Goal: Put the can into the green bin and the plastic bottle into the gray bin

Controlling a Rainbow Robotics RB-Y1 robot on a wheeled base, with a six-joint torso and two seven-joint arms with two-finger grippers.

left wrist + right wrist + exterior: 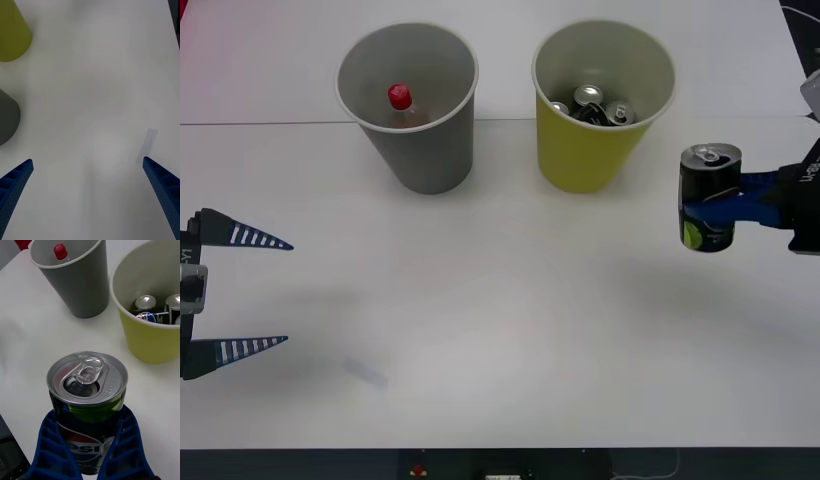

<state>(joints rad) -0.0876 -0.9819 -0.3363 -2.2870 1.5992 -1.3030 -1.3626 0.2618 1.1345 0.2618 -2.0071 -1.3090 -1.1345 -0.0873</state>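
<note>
Gripping the can (709, 197) at the right edge of the front frame, the right gripper (725, 207) has its blue fingers (56, 450) pinched on the dark side wall; "PSI" of the Pepsi logo reads between them, pull tab up. The can is upright, right of the green bin (593, 158), which holds other cans. Upper left, the gray bin (423, 150) contains the plastic bottle (402, 103), red cap showing. Left gripper (275, 292) sits at the left edge, fingers spread wide over the white table (500, 330).
</note>
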